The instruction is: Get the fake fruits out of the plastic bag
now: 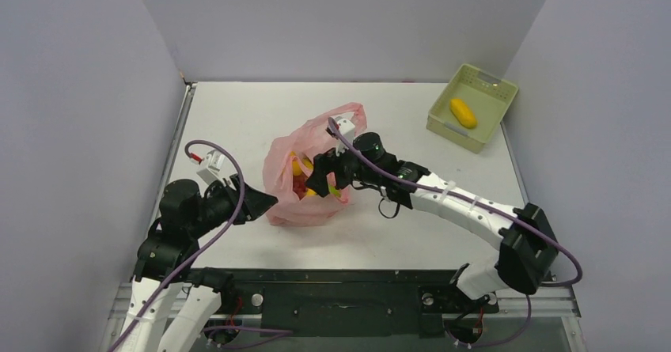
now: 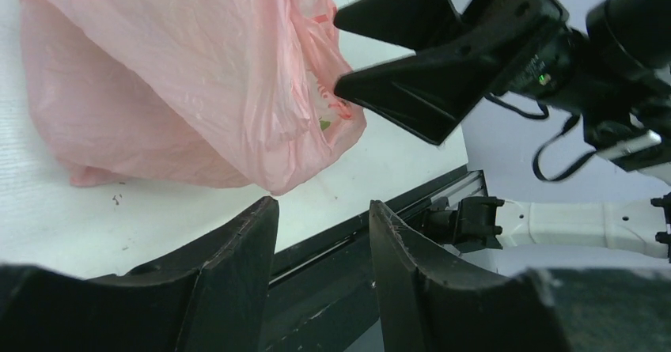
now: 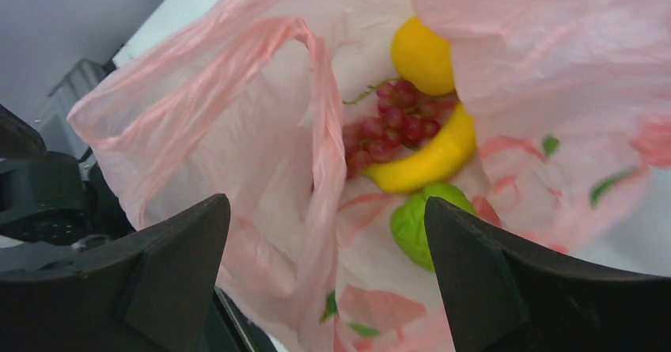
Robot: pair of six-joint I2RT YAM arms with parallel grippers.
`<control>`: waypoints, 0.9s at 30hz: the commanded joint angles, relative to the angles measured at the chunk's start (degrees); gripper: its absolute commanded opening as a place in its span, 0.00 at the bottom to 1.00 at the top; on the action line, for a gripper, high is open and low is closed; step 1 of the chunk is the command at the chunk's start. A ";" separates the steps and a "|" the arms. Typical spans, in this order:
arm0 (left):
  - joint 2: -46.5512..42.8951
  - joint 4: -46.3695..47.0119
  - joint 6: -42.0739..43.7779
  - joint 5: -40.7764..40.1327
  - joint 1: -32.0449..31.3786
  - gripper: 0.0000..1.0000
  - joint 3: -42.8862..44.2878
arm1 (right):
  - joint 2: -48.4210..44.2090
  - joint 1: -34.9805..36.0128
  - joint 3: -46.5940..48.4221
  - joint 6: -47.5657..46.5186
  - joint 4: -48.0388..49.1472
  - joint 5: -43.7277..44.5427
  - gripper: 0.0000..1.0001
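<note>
The pink plastic bag point(image 1: 294, 179) lies on the white table, mouth toward my right arm. My right gripper point(image 1: 320, 179) is open at that mouth. In the right wrist view its jaws point(image 3: 326, 203) stand wide, and a loop handle point(image 3: 320, 130) of the bag point(image 3: 237, 91) hangs between them, not clamped. Inside lie a yellow round fruit point(image 3: 423, 55), a red grape bunch point(image 3: 392, 126), a banana point(image 3: 423, 162) and a green fruit point(image 3: 411, 225). My left gripper point(image 1: 265, 203) point(image 2: 323, 206) is open and empty beside the bag's point(image 2: 174, 83) near left corner.
A pale green slotted basket point(image 1: 490, 79) stands at the back right with a yellow-orange oval fruit point(image 1: 463, 113) in it. Grey walls enclose the table point(image 1: 237, 115) on three sides. The black rail point(image 1: 348, 297) with the arm bases runs along the near edge.
</note>
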 commanded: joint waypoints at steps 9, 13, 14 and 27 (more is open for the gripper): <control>-1.72 3.85 -7.13 2.41 0.31 0.43 -3.59 | 16.11 -4.37 10.34 12.56 24.14 -29.46 0.35; -3.60 12.55 -15.41 4.02 0.31 0.37 -11.91 | 9.38 -4.40 7.74 11.88 22.42 -26.82 0.18; -3.77 15.90 -16.55 4.39 0.33 0.34 -13.32 | 8.15 -4.22 6.93 10.57 21.82 -26.40 0.18; 11.91 58.82 -32.18 9.42 0.20 0.37 -29.58 | -4.69 9.08 0.95 -4.80 10.07 -21.72 0.00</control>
